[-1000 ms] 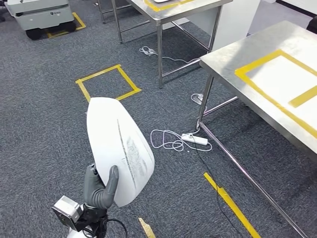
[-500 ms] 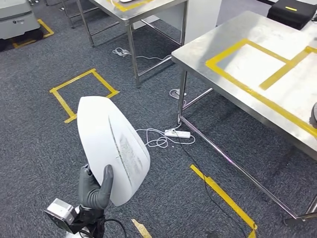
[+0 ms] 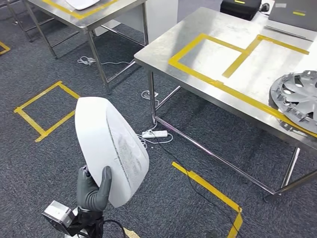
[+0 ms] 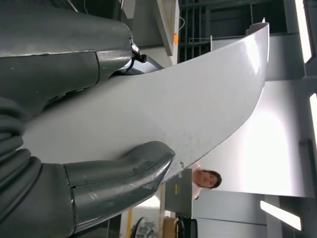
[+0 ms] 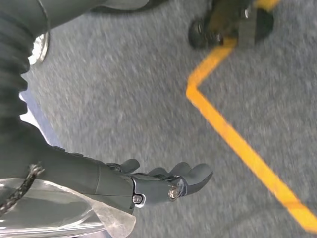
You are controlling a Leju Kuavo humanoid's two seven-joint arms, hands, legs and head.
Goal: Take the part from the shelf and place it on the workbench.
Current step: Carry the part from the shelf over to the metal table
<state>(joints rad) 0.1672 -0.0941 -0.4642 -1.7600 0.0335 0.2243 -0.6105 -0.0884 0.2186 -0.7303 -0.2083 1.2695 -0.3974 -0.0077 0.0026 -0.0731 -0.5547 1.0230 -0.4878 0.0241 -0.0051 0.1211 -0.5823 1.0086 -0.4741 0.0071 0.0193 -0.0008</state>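
Fingers of left hand (image 3: 92, 188) clamped on lower edge of large white curved plastic shell part (image 3: 109, 148); part held upright above thumb, over grey carpet. Grip confined to one edge: slip or swing judged likely during walking. Steel workbench with yellow tape outline (image 3: 209, 59) well apart from fingers; collision with table edge possible. Right hand (image 5: 164, 183) empty, fingers loosely extended.

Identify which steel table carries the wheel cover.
The near table on the right; the wheel cover lies at its right end. The far table holds a white part.
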